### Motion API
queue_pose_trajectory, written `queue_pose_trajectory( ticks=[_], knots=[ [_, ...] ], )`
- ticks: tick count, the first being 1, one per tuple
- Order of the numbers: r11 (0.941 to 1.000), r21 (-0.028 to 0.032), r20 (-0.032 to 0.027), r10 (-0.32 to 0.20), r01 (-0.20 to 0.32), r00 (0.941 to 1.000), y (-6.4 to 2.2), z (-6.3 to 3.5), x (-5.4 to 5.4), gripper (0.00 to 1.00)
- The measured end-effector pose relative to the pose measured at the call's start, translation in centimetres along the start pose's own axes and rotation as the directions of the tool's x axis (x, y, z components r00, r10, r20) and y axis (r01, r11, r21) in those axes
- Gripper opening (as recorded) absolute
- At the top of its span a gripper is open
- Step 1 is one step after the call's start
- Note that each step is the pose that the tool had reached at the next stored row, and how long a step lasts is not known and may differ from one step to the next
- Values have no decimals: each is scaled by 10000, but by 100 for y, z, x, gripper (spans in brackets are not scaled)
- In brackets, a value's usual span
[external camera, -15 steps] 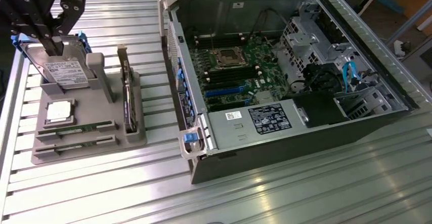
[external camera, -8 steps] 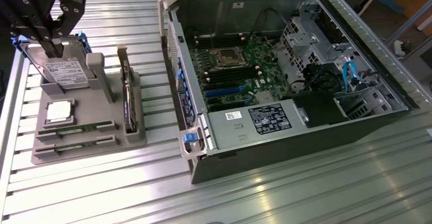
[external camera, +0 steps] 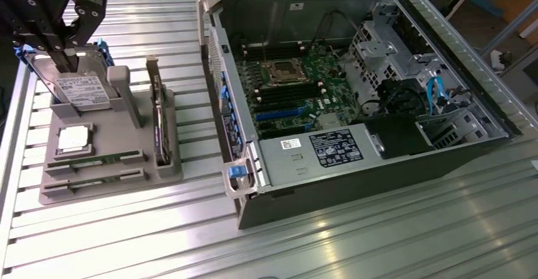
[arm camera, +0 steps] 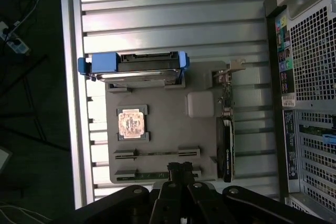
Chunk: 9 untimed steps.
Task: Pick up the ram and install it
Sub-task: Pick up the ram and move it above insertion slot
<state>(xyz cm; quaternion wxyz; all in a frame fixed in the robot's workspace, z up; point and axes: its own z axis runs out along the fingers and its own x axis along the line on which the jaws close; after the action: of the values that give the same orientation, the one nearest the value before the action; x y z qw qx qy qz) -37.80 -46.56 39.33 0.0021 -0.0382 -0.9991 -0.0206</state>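
Observation:
Two ram sticks lie in slots at the near end of the grey holder [external camera: 126,165]: one ram [external camera: 91,161] [arm camera: 157,153] and a second ram [external camera: 94,179] [arm camera: 152,174] beside it, thin green boards seen edge-on. My gripper [external camera: 65,58] [arm camera: 181,168] hangs well above the holder, over its hard-drive end in the exterior view, apart from both sticks. Its fingertips are pressed together with nothing between them. The open computer case [external camera: 361,14] shows the motherboard [external camera: 290,90] with its dark memory slots.
On the holder also stand a silver hard drive with blue clips [external camera: 80,90] [arm camera: 136,66], a CPU [external camera: 74,137] [arm camera: 131,123] and an upright expansion card [external camera: 158,128] [arm camera: 224,140]. The case lies on the exterior view's right on the ribbed metal table [external camera: 353,241].

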Motion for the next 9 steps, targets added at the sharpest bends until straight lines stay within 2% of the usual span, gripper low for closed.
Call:
queue_pose_trajectory(
  ticks=[9],
  knots=[
    [10000,0,1,-2,2,10000,0,0,0,11]
  ],
)
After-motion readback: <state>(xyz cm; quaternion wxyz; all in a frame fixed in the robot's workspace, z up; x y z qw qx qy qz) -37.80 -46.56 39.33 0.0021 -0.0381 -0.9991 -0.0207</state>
